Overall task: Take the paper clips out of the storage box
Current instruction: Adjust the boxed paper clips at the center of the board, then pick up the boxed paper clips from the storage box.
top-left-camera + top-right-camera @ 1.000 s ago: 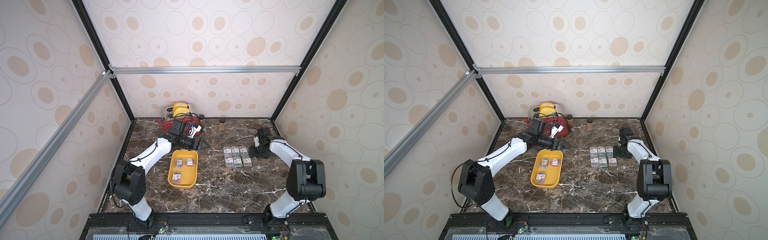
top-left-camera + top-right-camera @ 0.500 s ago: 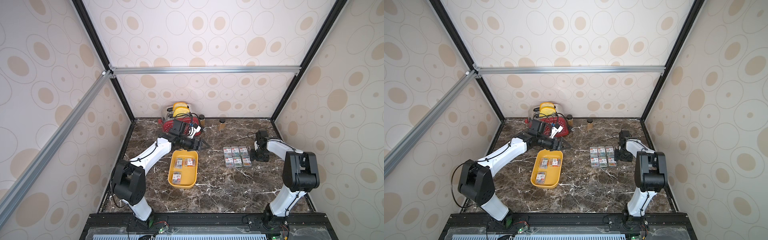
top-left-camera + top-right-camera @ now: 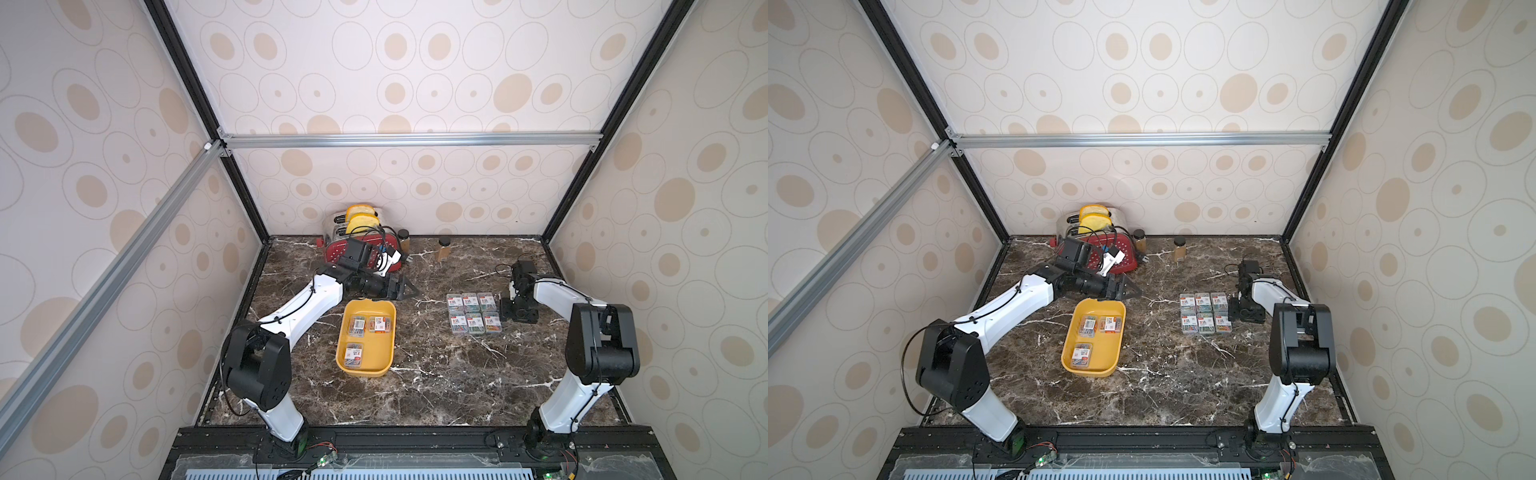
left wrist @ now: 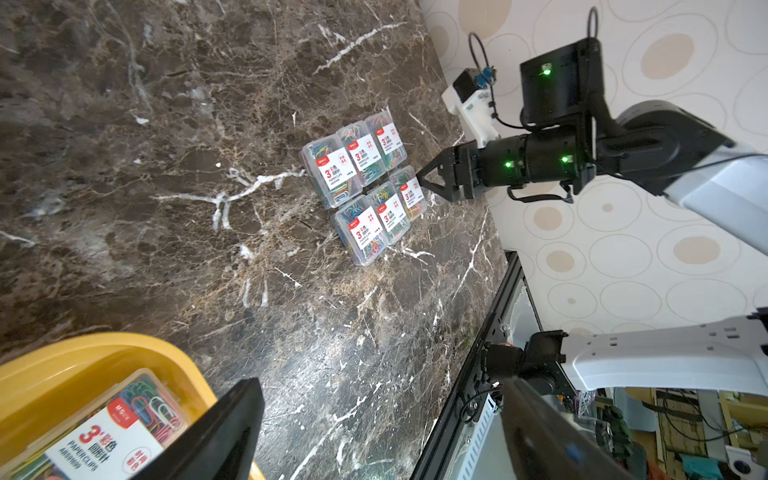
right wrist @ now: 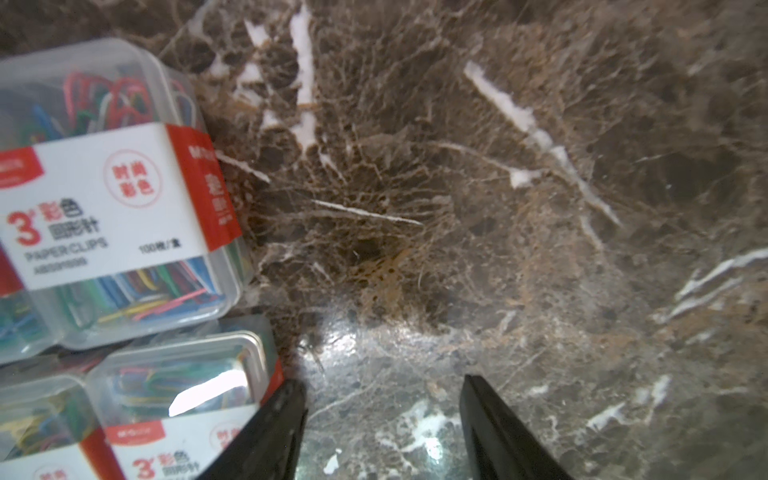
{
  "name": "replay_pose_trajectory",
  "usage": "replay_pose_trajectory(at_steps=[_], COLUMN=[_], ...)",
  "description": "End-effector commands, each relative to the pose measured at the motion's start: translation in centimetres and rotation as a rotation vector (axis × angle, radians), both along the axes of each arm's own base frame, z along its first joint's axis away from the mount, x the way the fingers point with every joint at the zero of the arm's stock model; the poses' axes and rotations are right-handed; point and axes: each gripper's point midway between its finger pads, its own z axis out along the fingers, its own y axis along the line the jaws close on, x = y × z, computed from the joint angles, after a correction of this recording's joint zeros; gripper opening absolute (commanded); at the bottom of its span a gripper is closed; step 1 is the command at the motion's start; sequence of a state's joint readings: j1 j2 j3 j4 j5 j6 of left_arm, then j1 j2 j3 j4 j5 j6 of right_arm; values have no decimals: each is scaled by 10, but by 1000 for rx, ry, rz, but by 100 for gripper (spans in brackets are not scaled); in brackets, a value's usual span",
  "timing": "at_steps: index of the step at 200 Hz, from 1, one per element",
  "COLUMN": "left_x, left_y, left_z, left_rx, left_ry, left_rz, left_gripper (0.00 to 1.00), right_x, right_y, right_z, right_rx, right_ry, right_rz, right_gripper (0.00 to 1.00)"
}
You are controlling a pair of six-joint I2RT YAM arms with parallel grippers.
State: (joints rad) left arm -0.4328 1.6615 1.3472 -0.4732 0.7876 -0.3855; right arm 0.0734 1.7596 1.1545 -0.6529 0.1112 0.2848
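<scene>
Dark marble table carries everything. L arm reaches from the near-left corner past the storage box, its wrist btwn the box's far end and the red toaster. The toaster stands beyond the box at the back wall, w/ yellow slices in its slots. R arm is well to the box's right. The box lies long side front-to-back.

Left gripper hangs just past the box's far-right corner, jaws wide, nothing btwn them. In the left wrist view the box corner and one case show left of its fingers. Right gripper points down at the table right of the box, jaws part-open and empty. In the right wrist view one finger sits just beside a case edge.

Paper clips: six cases in a tight 3x2 block on the table, right of the box. Three more inside it: two side by side at the far end, one nearer. Two small jars stand beyond the box, right of the toaster.
</scene>
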Motion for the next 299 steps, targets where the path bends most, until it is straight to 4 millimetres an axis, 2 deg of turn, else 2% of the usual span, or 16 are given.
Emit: replay_pose_trajectory(at_steps=[1, 31, 54, 107, 119, 123, 193, 250, 299], left_x=[2, -2, -7, -35, -40, -42, -67, -82, -86], left_y=[11, 26, 39, 89, 98, 100, 135, 138, 141], left_z=[5, -4, -13, -65, -74, -76, -115, -136, -150], left_rx=[76, 161, 214, 439, 482, 493, 637, 714, 774], left_ry=[-54, -56, -44, 97, 117, 122, 198, 197, 169], left_rz=[15, 51, 89, 228, 251, 259, 346, 391, 434], left_gripper=[96, 99, 99, 99, 99, 99, 99, 99, 99], right_x=[-2, -7, -13, -35, -38, -41, -51, -56, -60], right_y=[-6, 2, 19, 69, 74, 84, 104, 108, 108], right_z=[28, 59, 78, 109, 113, 114, 114, 112, 113], right_rx=[-22, -2, 45, 84, 111, 123, 182, 204, 212], right_ry=[-61, -119, -144, -171, -190, -193, -188, -182, -183], right_rz=[-31, 0, 61, 266, 277, 307, 379, 391, 397], right_gripper=[68, 73, 78, 80, 80, 80, 80, 79, 79])
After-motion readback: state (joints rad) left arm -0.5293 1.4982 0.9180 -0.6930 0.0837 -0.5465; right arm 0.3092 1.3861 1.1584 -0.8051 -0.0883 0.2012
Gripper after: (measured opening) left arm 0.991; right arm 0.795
